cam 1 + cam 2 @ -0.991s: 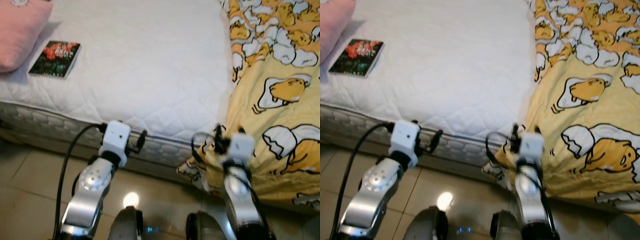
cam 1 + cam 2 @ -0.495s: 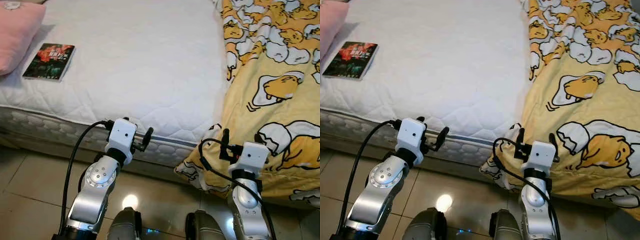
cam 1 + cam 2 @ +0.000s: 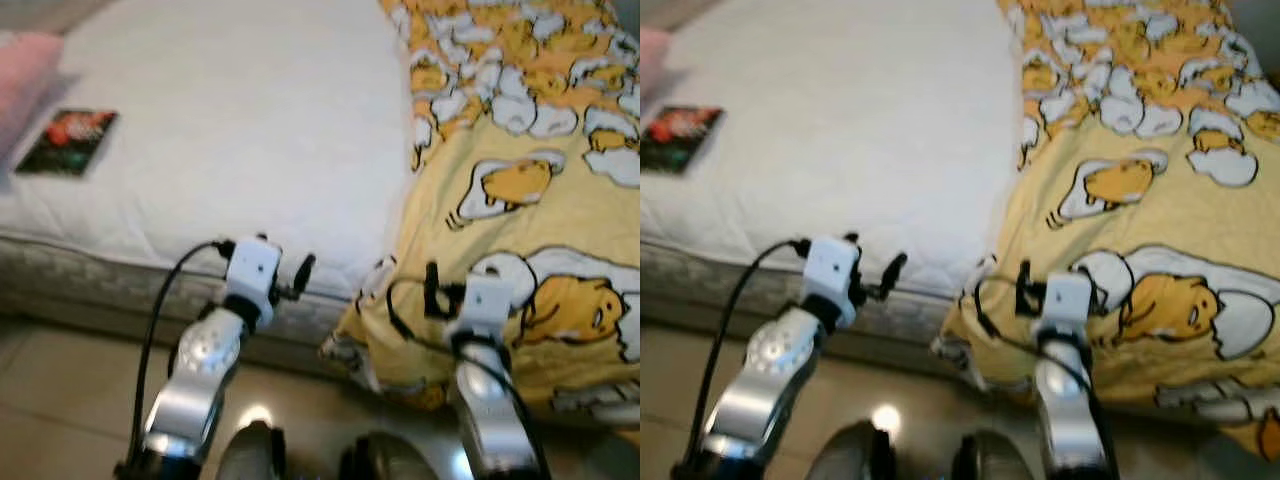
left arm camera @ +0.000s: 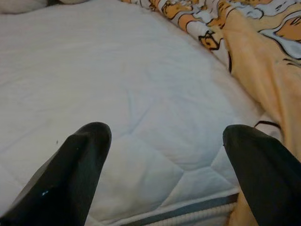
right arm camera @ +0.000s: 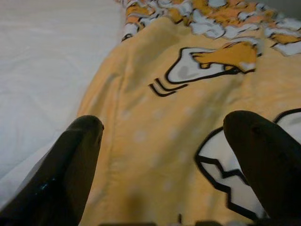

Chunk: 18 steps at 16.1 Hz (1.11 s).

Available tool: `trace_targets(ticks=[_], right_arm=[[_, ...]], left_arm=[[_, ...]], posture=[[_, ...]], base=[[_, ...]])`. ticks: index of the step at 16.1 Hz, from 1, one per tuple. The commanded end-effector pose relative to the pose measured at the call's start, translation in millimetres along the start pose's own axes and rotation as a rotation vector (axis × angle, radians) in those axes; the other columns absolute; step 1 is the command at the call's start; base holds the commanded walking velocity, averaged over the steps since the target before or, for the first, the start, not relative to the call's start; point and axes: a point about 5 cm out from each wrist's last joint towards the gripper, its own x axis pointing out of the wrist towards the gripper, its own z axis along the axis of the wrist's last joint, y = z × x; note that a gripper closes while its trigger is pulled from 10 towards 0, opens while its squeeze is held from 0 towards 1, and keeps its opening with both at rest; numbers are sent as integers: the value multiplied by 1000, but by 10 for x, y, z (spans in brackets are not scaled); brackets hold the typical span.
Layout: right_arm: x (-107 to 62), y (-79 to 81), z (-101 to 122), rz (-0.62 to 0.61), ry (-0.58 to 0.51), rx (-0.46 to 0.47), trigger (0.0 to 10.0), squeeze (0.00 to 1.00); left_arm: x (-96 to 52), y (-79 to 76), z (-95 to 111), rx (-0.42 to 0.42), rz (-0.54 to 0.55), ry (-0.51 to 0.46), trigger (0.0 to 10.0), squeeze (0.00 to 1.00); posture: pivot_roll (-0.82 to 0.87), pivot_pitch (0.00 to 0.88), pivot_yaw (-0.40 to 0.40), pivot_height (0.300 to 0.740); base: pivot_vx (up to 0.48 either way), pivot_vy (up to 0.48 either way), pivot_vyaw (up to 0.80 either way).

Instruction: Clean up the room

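**Both grippers released at the near edge of the bed**

Head views: A white mattress [image 3: 240, 130] carries a yellow duck-print blanket [image 3: 530, 150] along its right side; the blanket's lower corner hangs over the near edge. A book [image 3: 66, 143] lies near the left edge, just beside a pink pillow [image 3: 20, 80]. The left gripper [image 3: 300, 275] is at the near edge. The right gripper [image 3: 432, 290] is at the overhanging blanket. The frames are blurred.

Left wrist view: The fingers [image 4: 80, 165] are spread wide with nothing between them, above the mattress's near edge.

Right wrist view: The fingers [image 5: 70, 160] are spread apart, empty, directly over the blanket.
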Motion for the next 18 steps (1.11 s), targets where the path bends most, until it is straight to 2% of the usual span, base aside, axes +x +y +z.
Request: trace_targets(ticks=[1,5,8,14,15,16,18], right_arm=[[26,44,-95,2,62,13,10000,0],[330,216,-108,36,144,44,10000,0],[500,286,-132,73,215,43,10000,0],[483,392,-298,89,352,67,10000,0],[445,395,-374,77,410,79,2824,0],[401,426,-439,89,461,100,0,0],[325,548,-495,159,491,111,0,0]], left_arm=[[-23,27,-50,-2,9,19,10000,0],[-32,5,2,4,0,8,10000,0],[-144,96,63,29,18,10,10000,0],[-346,140,41,28,40,58,10000,0],[-358,136,35,26,39,65,10000,0],[-365,129,34,24,38,70,10000,0],[-367,118,36,20,35,78,10000,0]], posture=[[83,163,13,699],[123,199,21,699],[196,256,26,699],[225,320,24,699],[224,324,23,699],[222,324,21,699],[220,323,21,699]], base=[[0,0,0],[0,0,0],[0,0,0],[0,0,0],[0,0,0],[0,0,0],[0,0,0]])
